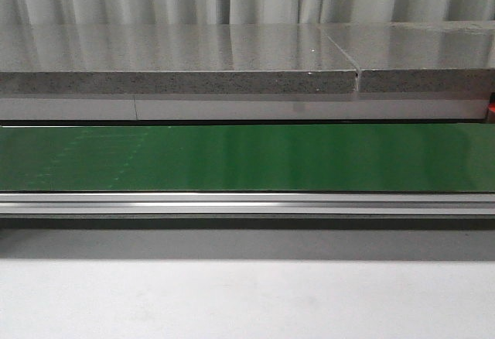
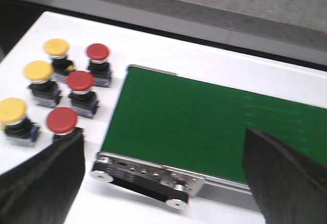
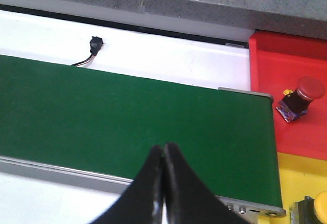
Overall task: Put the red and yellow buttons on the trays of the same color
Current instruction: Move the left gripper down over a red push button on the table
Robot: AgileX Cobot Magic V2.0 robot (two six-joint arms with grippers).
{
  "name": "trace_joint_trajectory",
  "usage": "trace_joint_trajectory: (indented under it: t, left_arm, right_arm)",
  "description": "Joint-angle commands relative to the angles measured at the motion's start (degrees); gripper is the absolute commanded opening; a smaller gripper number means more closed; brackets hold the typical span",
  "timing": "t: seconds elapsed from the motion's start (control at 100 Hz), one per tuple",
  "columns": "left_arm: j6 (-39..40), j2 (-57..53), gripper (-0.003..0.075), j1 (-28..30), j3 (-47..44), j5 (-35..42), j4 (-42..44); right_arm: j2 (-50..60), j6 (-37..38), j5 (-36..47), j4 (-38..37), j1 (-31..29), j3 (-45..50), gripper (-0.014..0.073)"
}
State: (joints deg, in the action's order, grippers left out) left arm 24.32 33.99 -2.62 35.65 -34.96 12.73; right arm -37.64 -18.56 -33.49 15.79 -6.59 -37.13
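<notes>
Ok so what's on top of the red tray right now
One red button lies tilted on the red tray, near the green belt. The tray runs past the picture's edge, so anything farther along it is out of sight.

Even, bright indoor light, soft sheen on the glossy green conveyor belt (image 1: 247, 157), left wrist view blurred — near black gripper fingers (image 2: 43, 178) out of focus

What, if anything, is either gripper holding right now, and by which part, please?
Nothing is held. The left gripper is open above the belt, with nothing between its fingers. The right gripper is shut, its fingertips pressed together on nothing.
</notes>
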Motion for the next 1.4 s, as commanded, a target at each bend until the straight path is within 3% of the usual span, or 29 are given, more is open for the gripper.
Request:
trace_joint_trajectory:
  t: [0.0, 0.2, 0.46, 0.82, 1.39]
  left_arm:
    - [5.33, 5.13, 0.0622, 3.74, 4.59, 2.33, 4.42]
    - [5.33, 17.25, 0.0622, 13.02, 10.04, 2.43, -1.88]
    - [5.33, 31.51, 0.0622, 19.08, 12.28, 6.39, -4.01]
    - [5.33, 45.76, 0.0622, 20.06, 12.28, 11.26, -4.43]
    - [5.33, 56.19, 0.0622, 20.11, 14.56, 16.62, -4.43]
  right_arm:
    - [0.11, -0.48, 3.57, 0.36, 0.19, -1.31, -0.0068]
    - [0.11, -0.48, 3.57, 0.36, 0.19, -1.31, -0.0068]
    - [0.11, -0.48, 3.57, 0.36, 0.19, -1.31, -0.0068]
    - [0.11, -0.48, 3.57, 0.36, 0.19, -1.31, -0.0068]
    - [0.11, -0.48, 3.57, 0.36, 0.19, -1.31, -0.0068]
